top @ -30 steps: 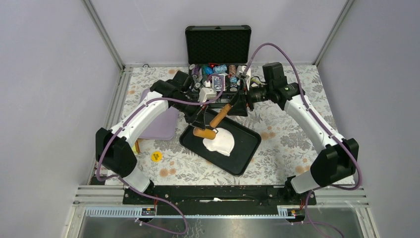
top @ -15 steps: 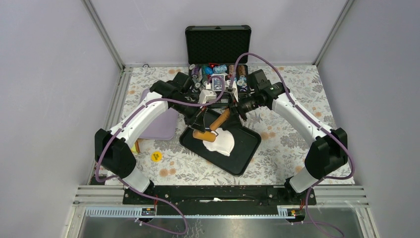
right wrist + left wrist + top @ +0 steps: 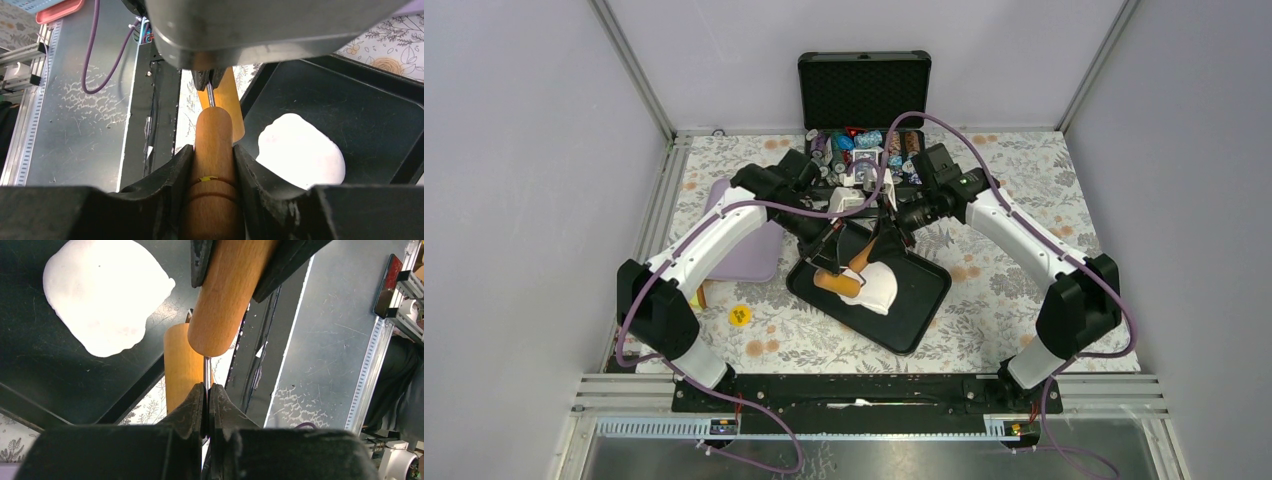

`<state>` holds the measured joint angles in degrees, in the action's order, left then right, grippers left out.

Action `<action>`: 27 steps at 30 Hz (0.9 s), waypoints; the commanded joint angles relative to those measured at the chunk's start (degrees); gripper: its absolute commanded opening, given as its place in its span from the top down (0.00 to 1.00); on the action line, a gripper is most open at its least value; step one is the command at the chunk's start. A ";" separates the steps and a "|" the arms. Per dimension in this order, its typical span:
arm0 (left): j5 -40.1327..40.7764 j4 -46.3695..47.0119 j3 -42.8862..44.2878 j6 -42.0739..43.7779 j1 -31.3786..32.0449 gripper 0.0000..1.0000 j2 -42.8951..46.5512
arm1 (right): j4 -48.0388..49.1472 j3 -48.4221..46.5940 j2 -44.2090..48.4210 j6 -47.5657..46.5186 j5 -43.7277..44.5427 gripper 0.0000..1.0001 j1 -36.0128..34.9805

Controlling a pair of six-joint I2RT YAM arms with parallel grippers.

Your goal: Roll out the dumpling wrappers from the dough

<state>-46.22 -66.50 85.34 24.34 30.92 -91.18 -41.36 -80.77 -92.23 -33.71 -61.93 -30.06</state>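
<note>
Two holds on the rolling pin (image 3: 837,283): left gripper (image 3: 207,395) pinches its axle (image 3: 206,371), right gripper (image 3: 213,161) clamps its handle (image 3: 213,131).

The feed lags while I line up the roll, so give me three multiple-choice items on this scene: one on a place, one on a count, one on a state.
1. Where does the dough lie?
A) on the purple board
B) in the black tray
C) in the open case

2. How many pieces of dough show?
A) one
B) two
C) three

3. How does the left gripper stand?
A) wide open over the dough
B) shut on the thin metal rod of the rolling pin
C) shut on nothing

Answers:
1 B: the top view shows the white sheet inside the tray's rim.
2 A: only one white sheet shows, with no cut discs.
3 B: the left wrist view shows its fingers pinched on the rod, while the right gripper clasps the wooden handle.
</note>
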 commanded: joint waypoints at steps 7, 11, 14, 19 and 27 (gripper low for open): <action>4.65 9.63 -0.08 -4.53 -6.92 0.18 2.02 | -6.44 -4.52 0.76 -0.45 10.86 1.00 -1.88; 10.84 15.51 -3.27 -9.08 -14.19 0.01 0.89 | -7.53 -6.20 2.21 -1.38 17.56 1.00 -1.97; 20.81 20.81 -4.87 -14.25 -16.47 0.01 -2.55 | -7.37 -6.63 2.57 -2.21 22.60 1.00 -2.74; 27.16 23.08 -3.81 -17.35 -16.77 0.01 -10.53 | -5.93 -6.12 2.93 -3.71 31.92 1.00 -6.09; 28.83 22.79 -0.65 -17.24 -16.44 0.02 -17.10 | 2.77 -2.31 4.96 -6.69 44.44 1.00 -13.81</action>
<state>-19.18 -45.32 81.28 7.66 14.20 -108.09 -46.06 -84.31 -91.90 -37.45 -24.25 -41.21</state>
